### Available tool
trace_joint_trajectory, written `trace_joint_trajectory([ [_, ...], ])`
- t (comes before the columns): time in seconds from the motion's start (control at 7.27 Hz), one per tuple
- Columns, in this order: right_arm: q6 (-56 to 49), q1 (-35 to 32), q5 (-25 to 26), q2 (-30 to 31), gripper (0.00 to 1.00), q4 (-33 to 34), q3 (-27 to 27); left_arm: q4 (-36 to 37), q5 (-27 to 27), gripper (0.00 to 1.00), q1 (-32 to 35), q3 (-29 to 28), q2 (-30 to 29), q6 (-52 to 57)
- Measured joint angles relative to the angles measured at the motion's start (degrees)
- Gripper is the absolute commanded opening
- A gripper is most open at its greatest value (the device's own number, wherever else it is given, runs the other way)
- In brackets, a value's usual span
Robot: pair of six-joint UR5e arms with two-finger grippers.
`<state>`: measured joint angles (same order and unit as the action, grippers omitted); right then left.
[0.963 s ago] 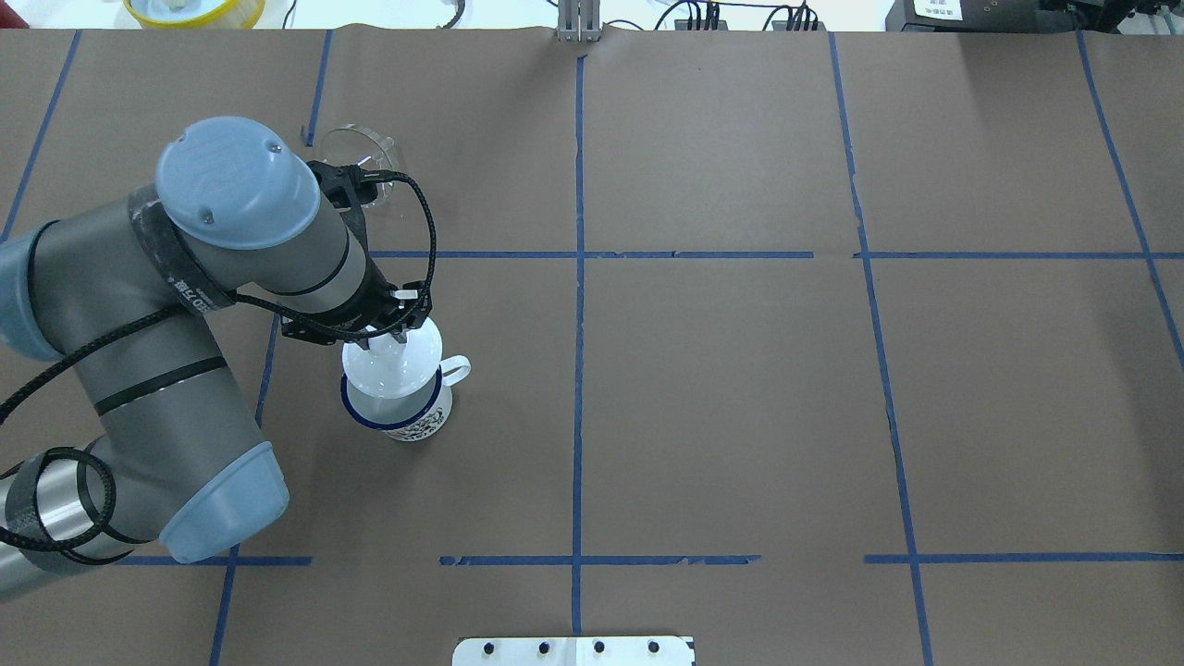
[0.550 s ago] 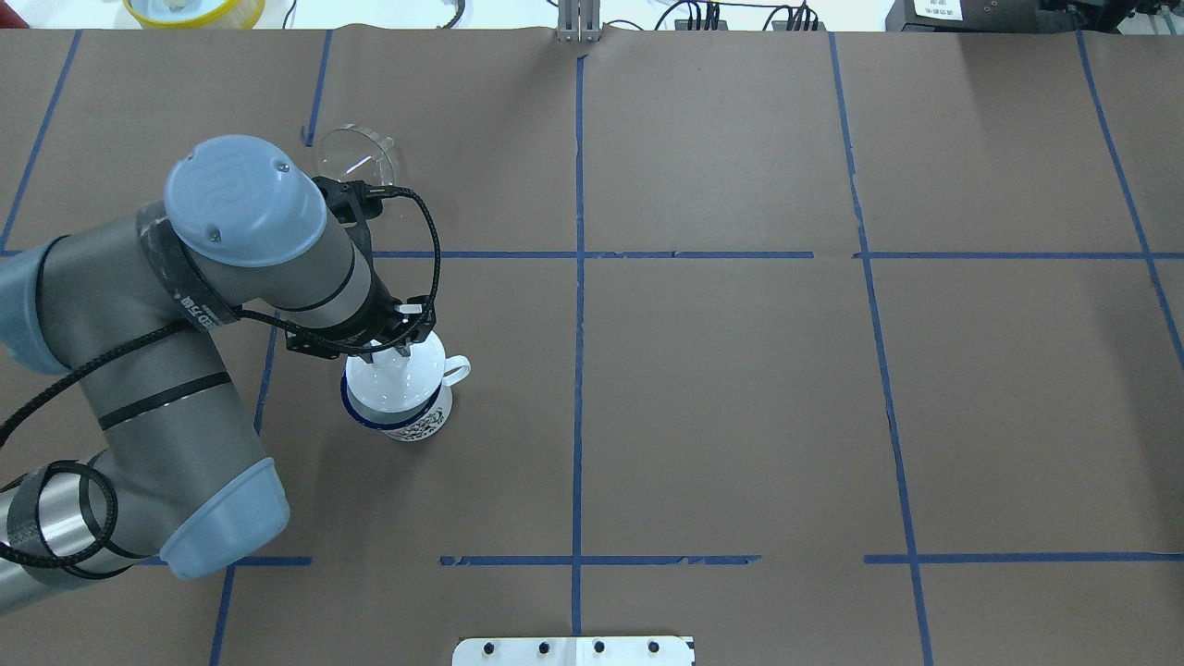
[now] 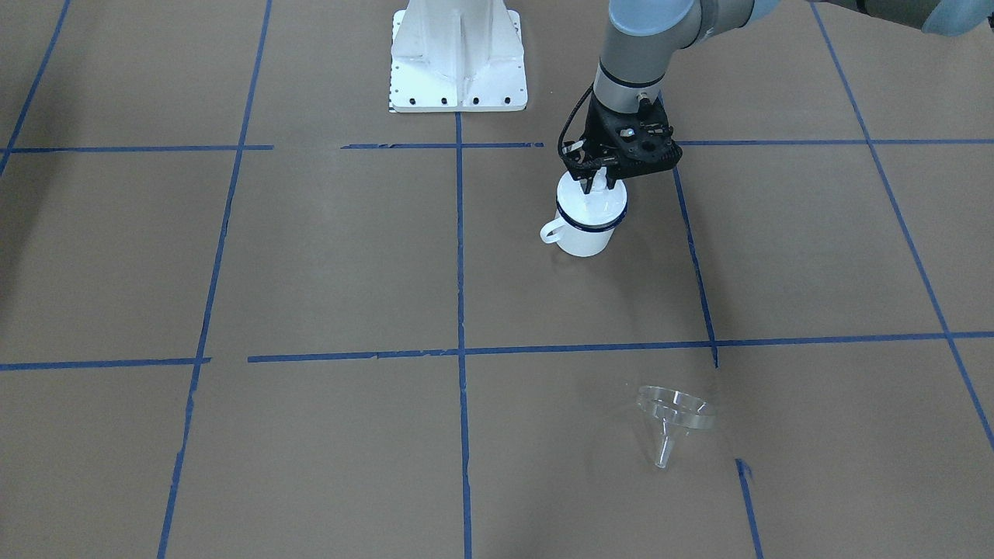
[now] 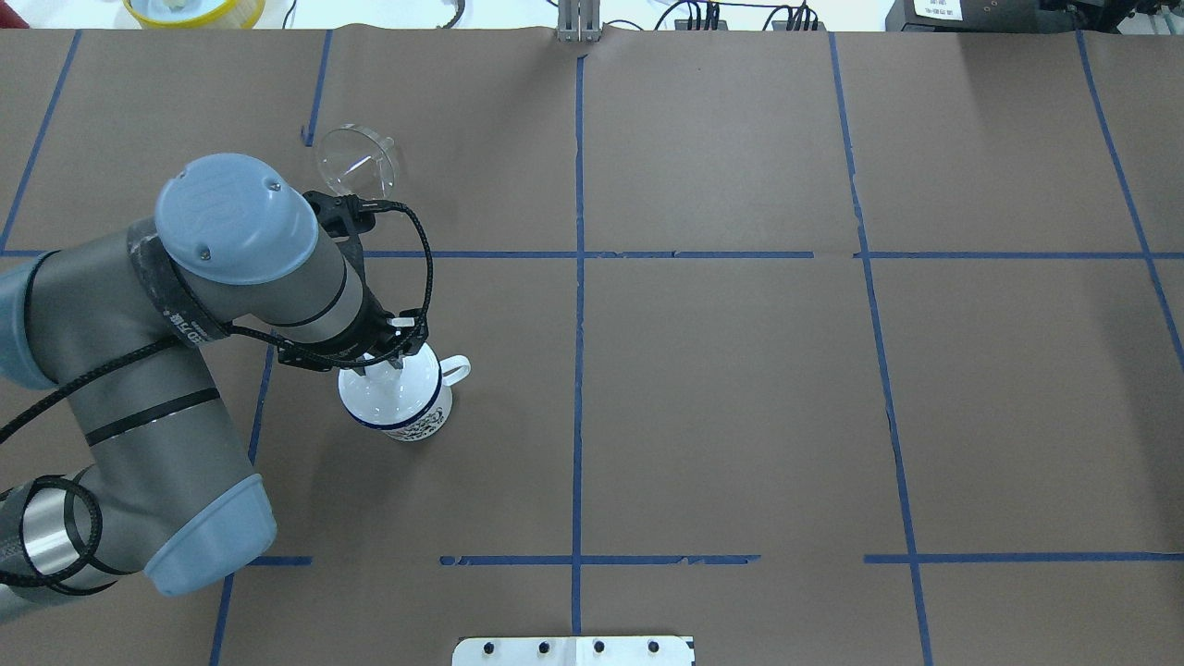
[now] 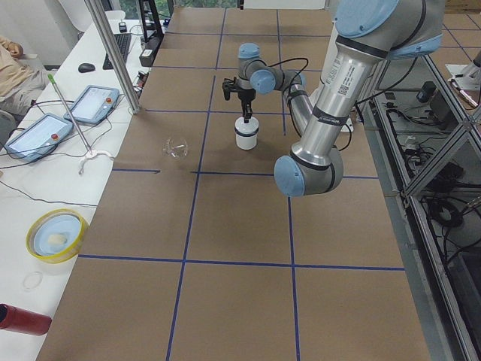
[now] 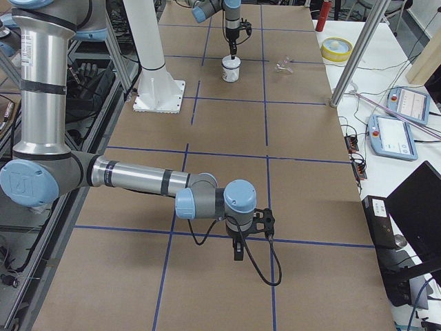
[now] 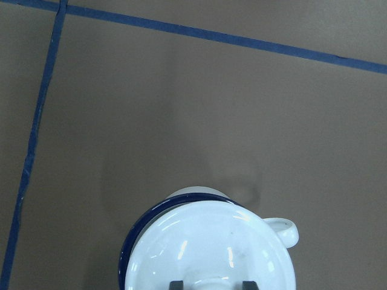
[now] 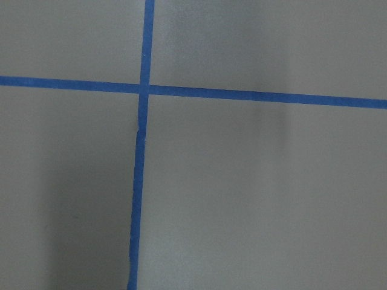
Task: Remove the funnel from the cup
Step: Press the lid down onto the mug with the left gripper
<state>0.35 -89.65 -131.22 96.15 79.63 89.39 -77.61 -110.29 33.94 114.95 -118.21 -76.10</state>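
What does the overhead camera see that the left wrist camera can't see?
Only overhead: the clear funnel lying on the table, away from the cup, and the left arm. Only the wrist: a close look at two fingertips either side of the knob on the lid. Both: the cup, the white lid on it, blue tape lines.

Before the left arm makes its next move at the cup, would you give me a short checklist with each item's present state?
1. Funnel out of the cup: ok. The funnel lies on its side on the table, apart from the cup.
2. Cup upright: ok.
3. Left gripper hold: ok. It is shut on the knob of the white lid.
4. Lid seated squarely on the cup: cannot tell. The blue rim shows on more than one side.
5. Right gripper out of the way: ok, far from the cup. Open or shut: cannot tell.
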Motion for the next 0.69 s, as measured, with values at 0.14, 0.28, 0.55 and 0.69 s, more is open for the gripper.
trace_joint_trajectory([
  [0.14,0.0,0.0,0.0,0.0,1.0,0.0,0.0,0.0,0.0,0.0,0.0,0.1,0.2,0.0],
  [0.28,0.0,0.0,0.0,0.0,1.0,0.0,0.0,0.0,0.0,0.0,-0.1,0.0,0.2,0.1],
  [0.55,0.0,0.0,0.0,0.0,1.0,0.0,0.0,0.0,-0.1,0.0,-0.3,-0.3,0.3,0.0],
  [0.69,0.0,0.0,0.0,0.0,1.0,0.0,0.0,0.0,-0.2,0.0,-0.3,-0.4,0.2,0.0],
])
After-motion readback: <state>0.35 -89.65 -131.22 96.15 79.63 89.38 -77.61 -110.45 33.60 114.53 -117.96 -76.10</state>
